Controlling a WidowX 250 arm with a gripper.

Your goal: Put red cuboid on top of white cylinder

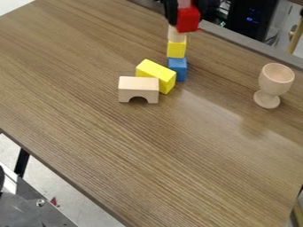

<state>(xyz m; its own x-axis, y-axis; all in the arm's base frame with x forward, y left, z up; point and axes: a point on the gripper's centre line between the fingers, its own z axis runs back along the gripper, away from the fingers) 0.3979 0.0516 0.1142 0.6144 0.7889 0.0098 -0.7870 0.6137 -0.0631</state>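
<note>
At the top edge, right of centre, the black gripper [188, 8] is shut on the red cuboid [188, 20], with a dark finger on either side of it. Just below and slightly left is the pale wooden cylinder [175, 35], its upper part partly hidden by the cuboid. The cylinder stands on a yellow cube [176, 49], which rests on a blue cube [177, 68]. Whether the red cuboid touches the cylinder's top or hangs over it, I cannot tell.
A yellow block [156, 75] lies at an angle just left of the stack, close behind a wooden arch block [138, 88]. Towards the right edge of the brown table [148, 150] stands a wooden goblet [274, 84].
</note>
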